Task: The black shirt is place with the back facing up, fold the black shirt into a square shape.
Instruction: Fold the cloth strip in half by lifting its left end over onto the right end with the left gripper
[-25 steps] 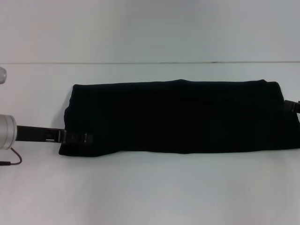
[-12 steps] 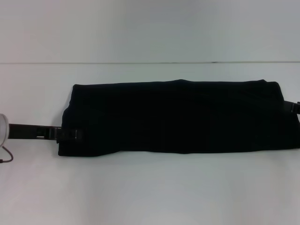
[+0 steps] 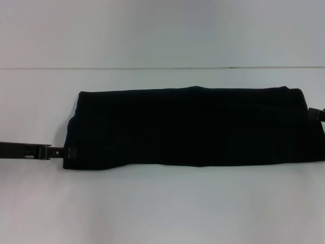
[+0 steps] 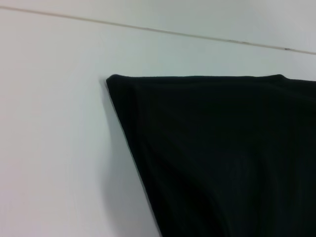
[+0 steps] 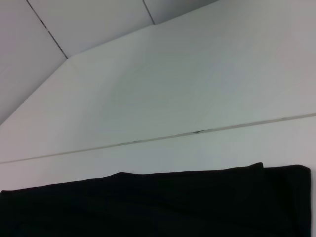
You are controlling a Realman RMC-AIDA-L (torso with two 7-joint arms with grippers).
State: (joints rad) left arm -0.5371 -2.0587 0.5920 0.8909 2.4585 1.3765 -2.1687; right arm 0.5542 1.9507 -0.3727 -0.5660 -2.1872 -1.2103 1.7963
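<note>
The black shirt (image 3: 193,127) lies on the white table as a long folded band running left to right. My left gripper (image 3: 65,151) reaches in low from the left, its tip at the shirt's near left corner. My right gripper (image 3: 316,114) shows only as a small dark part at the shirt's right end, mostly out of view. The left wrist view shows a corner of the black shirt (image 4: 222,158) flat on the table. The right wrist view shows the shirt's far edge (image 5: 148,205).
The white table (image 3: 162,203) has bare surface in front of and behind the shirt. A thin seam line (image 3: 152,68) runs across the far side, where two parts of the tabletop meet.
My left gripper has drawn back to the left, from over the shirt's left end to its corner edge, and its silver wrist has left the view. The shirt and right gripper have stayed put.
</note>
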